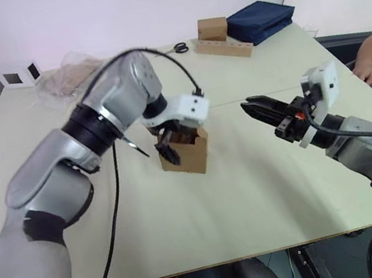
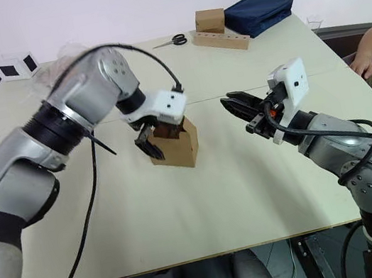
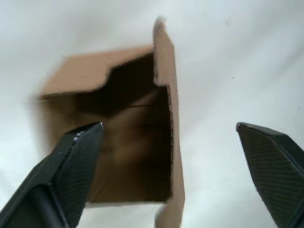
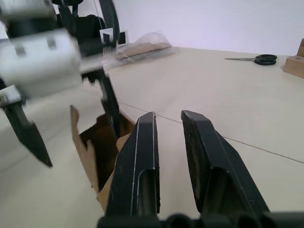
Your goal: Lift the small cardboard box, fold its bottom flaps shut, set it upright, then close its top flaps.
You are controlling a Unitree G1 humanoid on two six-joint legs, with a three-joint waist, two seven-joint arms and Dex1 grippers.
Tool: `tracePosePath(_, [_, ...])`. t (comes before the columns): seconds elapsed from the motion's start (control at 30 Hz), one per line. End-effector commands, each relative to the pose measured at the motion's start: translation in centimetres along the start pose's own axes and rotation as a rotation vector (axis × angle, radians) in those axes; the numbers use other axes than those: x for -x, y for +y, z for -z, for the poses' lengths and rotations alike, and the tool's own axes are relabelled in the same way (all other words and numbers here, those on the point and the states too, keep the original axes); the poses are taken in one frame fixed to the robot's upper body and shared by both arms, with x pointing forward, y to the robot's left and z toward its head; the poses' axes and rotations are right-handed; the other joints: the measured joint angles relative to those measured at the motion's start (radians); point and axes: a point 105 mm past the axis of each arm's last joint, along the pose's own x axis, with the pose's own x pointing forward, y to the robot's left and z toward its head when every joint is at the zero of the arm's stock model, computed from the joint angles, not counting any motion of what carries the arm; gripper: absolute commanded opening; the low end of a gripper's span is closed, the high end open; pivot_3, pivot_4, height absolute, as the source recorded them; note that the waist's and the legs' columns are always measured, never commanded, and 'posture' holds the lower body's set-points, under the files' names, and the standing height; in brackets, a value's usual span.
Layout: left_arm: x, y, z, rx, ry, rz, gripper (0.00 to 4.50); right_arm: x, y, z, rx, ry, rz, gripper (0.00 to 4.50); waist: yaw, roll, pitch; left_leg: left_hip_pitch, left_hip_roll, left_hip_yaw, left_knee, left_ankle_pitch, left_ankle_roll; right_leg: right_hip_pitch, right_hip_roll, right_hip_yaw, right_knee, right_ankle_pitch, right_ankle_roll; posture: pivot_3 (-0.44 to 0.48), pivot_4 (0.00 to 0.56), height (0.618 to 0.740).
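Currently small cardboard box (image 2: 173,145) sits mid-table (image 2: 253,192), top open, flaps up. Left gripper (image 2: 149,140) directly over opening, jaws wide apart, 1 finger inside box, other outside wall; nothing clamped. Right gripper (image 2: 245,114) well apart on box's right, pointing at it, jaws nearly closed, empty. Left arm nearer. No readable writing on box.

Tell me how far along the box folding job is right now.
The small cardboard box sits upright on the table, top flaps open. In hand: the open left pincer is at its open top, one finger inside; the right pincer hovers beside it. Left: closing the top flaps; the bottom can't be seen.
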Motion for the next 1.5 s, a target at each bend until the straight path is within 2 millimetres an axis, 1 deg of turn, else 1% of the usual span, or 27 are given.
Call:
tracePosePath(0.03, [3.8,0.5,-0.9,0.026,-0.083,-0.082,4.45,-0.2,0.6,-1.4,0.039,-0.044,-0.042,0.85,-0.002,0.000,0.000,0.000,0.000,0.000,0.000,0.000,0.000,0.000,0.000,0.000,0.000,0.000,0.000,0.000,0.150,0.740])
tracePosePath(0.17, [6.8,0.6,-0.5,0.120,-0.210,-0.149,4.45,-0.8,0.4,-1.1,0.028,-0.043,-0.044,0.85,-0.005,0.001,0.000,0.000,0.000,0.000,0.000,0.000,0.000,-0.001,0.001,0.000,0.001,0.000,0.000,0.000,0.150,0.740])
tracePosePath(0.23, [8.0,0.6,-0.1,0.184,-0.291,-0.179,4.45,-1.1,0.3,-0.7,0.020,-0.042,-0.034,0.85,-0.003,0.001,0.000,0.000,0.000,0.000,0.000,0.000,0.000,-0.001,0.001,0.000,0.001,0.000,0.000,0.000,0.150,0.740])
tracePosePath(0.3, [8.7,0.6,0.3,0.225,-0.349,-0.204,4.45,-1.3,0.3,-0.4,0.009,-0.042,-0.028,0.85,-0.001,0.001,0.001,0.000,0.000,0.000,0.000,0.000,0.000,-0.001,0.001,0.000,0.001,0.000,0.000,0.000,0.150,0.740])
tracePosePath(0.33, [9.0,0.5,0.8,0.227,-0.389,-0.231,4.45,-1.6,0.4,0.0,0.016,-0.031,-0.029,0.85,0.000,0.001,0.000,0.000,0.000,0.000,0.001,0.000,0.000,-0.001,0.000,0.000,0.001,0.000,0.000,0.000,0.150,0.740])
tracePosePath(0.37, [9.4,0.4,1.7,0.285,-0.453,-0.251,4.45,-1.8,0.6,0.4,0.014,-0.021,-0.033,0.85,-0.001,0.001,0.000,0.000,0.000,0.000,0.001,0.000,0.000,0.000,0.000,0.000,0.001,0.000,0.000,0.000,0.150,0.740])
tracePosePath(0.4, [9.5,0.2,2.9,0.330,-0.506,-0.282,4.50,-2.0,0.8,0.8,0.010,-0.011,-0.035,0.59,-0.002,0.001,0.000,0.000,0.000,0.000,0.001,0.000,0.000,0.000,0.000,0.000,0.001,0.000,0.000,0.000,0.150,0.740])
tracePosePath(0.43, [9.4,0.1,3.6,0.360,-0.538,-0.302,4.50,-2.1,0.8,1.0,0.007,-0.006,-0.036,0.44,-0.005,0.002,0.000,0.000,0.000,0.000,0.001,0.000,0.000,0.000,0.000,0.000,0.001,0.000,0.000,0.000,0.150,0.740])
tracePosePath(0.5, [8.6,0.0,5.9,0.450,-0.580,-0.372,3.96,-2.3,0.9,1.8,0.004,0.014,-0.036,0.00,-0.009,0.001,0.000,0.001,0.001,0.000,0.001,0.000,0.000,-0.001,0.001,0.000,0.003,0.000,0.000,0.000,0.150,0.740])
tracePosePath(0.53, [8.2,0.0,6.6,0.484,-0.603,-0.403,3.65,-2.3,0.9,2.1,0.006,0.025,-0.037,0.00,-0.008,0.001,0.000,0.001,0.001,0.000,0.001,0.000,0.000,-0.001,0.001,0.000,0.004,0.000,0.000,0.000,0.150,0.740])
tracePosePath(0.63, [7.3,-0.5,8.3,0.540,-0.698,-0.466,2.52,-2.5,0.8,2.8,-0.003,0.041,-0.037,0.00,-0.004,0.001,0.000,0.000,0.001,0.000,0.002,0.000,0.000,-0.001,0.000,0.000,0.003,0.000,0.000,0.000,0.150,0.740])
tracePosePath(0.67, [6.9,-0.6,8.8,0.566,-0.722,-0.485,2.07,-2.5,0.8,3.0,-0.006,0.045,-0.036,0.00,-0.001,0.001,0.000,0.000,0.001,0.000,0.002,0.000,0.000,-0.001,0.000,0.000,0.003,0.000,0.000,0.000,0.150,0.740])
tracePosePath(0.7, [6.2,-1.1,9.4,0.566,-0.755,-0.505,1.57,-2.7,0.8,3.3,-0.012,0.050,-0.034,0.00,0.000,0.001,0.000,-0.001,0.001,0.000,0.002,0.000,0.000,-0.002,0.000,0.000,0.003,0.000,0.000,0.000,0.150,0.740])
tracePosePath(0.73, [5.6,-1.4,9.9,0.585,-0.781,-0.522,1.33,-2.8,0.8,3.6,-0.011,0.060,-0.033,0.00,0.000,0.001,0.000,-0.001,0.000,0.000,0.003,0.000,0.000,-0.001,-0.001,0.000,0.003,0.000,0.000,0.000,0.150,0.740])
tracePosePath(0.77, [5.0,-1.6,10.4,0.612,-0.795,-0.542,0.79,-2.9,0.8,3.9,-0.004,0.070,-0.032,0.00,0.001,0.001,0.000,-0.001,0.000,0.000,0.003,0.000,0.000,-0.001,-0.001,0.000,0.003,0.000,0.000,0.000,0.150,0.740])
tracePosePath(0.8, [4.5,-1.8,10.8,0.626,-0.800,-0.567,0.56,-2.9,0.8,4.1,0.002,0.078,-0.033,0.00,0.002,0.001,0.000,-0.001,0.000,0.000,0.003,0.000,0.000,-0.001,-0.001,0.000,0.003,0.000,0.000,0.000,0.150,0.740])
tracePosePath(0.83, [3.6,-1.9,11.3,0.638,-0.791,-0.587,0.15,-3.1,0.8,4.4,0.007,0.091,-0.031,0.00,0.002,0.001,0.000,-0.001,0.000,0.000,0.003,0.000,0.000,-0.001,-0.001,0.000,0.003,0.000,0.000,0.000,0.150,0.740])
tracePosePath(0.87, [2.6,-2.1,11.7,0.657,-0.786,-0.604,0.06,-3.2,0.8,4.8,0.007,0.102,-0.027,0.00,0.003,0.001,0.000,0.000,0.000,0.000,0.003,0.000,0.000,-0.001,-0.001,-0.001,0.004,0.000,0.000,0.000,0.150,0.740])
tracePosePath(0.93, [0.9,-2.3,12.5,0.694,-0.774,-0.626,0.06,-3.5,1.0,5.5,0.009,0.133,-0.030,0.00,0.003,0.001,0.000,0.000,0.000,0.000,0.003,0.000,-0.001,0.000,-0.001,-0.001,0.004,0.000,0.000,0.000,0.150,0.740])
tracePosePath(1.0, [0.2,-2.3,12.7,0.708,-0.768,-0.635,0.06,-3.5,1.1,5.9,0.017,0.150,-0.037,0.00,0.002,0.001,0.000,0.000,0.000,0.000,0.003,0.000,-0.001,0.000,-0.001,0.000,0.004,0.000,0.000,0.000,0.150,0.740])
tracePosePath(1.07, [-1.4,-2.6,12.8,0.709,-0.758,-0.623,0.06,-3.8,1.3,6.3,0.010,0.159,-0.040,0.00,0.001,0.001,0.000,0.000,0.000,0.000,0.003,0.000,-0.001,-0.001,-0.001,0.000,0.004,0.000,0.000,0.000,0.150,0.740])
tracePosePath(1.13, [-3.3,-2.9,12.9,0.716,-0.744,-0.601,0.06,-4.1,1.7,7.5,-0.003,0.203,-0.051,0.00,0.001,0.001,-0.001,0.000,0.000,0.000,0.003,0.000,-0.001,-0.001,-0.001,0.000,0.004,0.000,0.000,0.000,0.150,0.740])
tracePosePath(1.2, [-4.6,-2.9,12.9,0.727,-0.737,-0.594,0.06,-4.4,2.0,9.1,0.013,0.257,-0.062,0.00,0.001,0.001,-0.002,0.002,0.000,0.000,0.003,0.000,-0.001,0.001,-0.001,0.000,0.004,0.000,0.000,0.000,0.150,0.740])
tracePosePath(1.27, [-5.2,-3.1,12.5,0.727,-0.741,-0.568,0.06,-4.6,2.6,10.0,0.009,0.280,-0.088,0.00,0.001,0.001,-0.002,0.002,0.000,0.000,0.003,0.000,-0.001,0.001,-0.001,0.000,0.004,0.000,0.000,0.000,0.150,0.740])
tracePosePath(1.37, [-6.2,-3.9,11.9,0.722,-0.741,-0.508,0.06,-5.0,2.9,10.7,0.000,0.296,-0.104,0.00,-0.001,0.001,-0.002,0.001,0.000,0.000,0.003,0.000,0.000,0.000,-0.001,0.000,0.004,0.000,0.000,0.000,0.150,0.740])
tracePosePath(1.5, [-6.7,-4.5,11.4,0.720,-0.735,-0.475,0.06,-5.1,3.2,10.6,-0.015,0.294,-0.121,0.00,-0.001,0.001,-0.002,0.002,0.000,0.000,0.003,0.000,-0.001,0.000,-0.001,0.000,0.004,0.000,0.000,0.000,0.150,0.740])
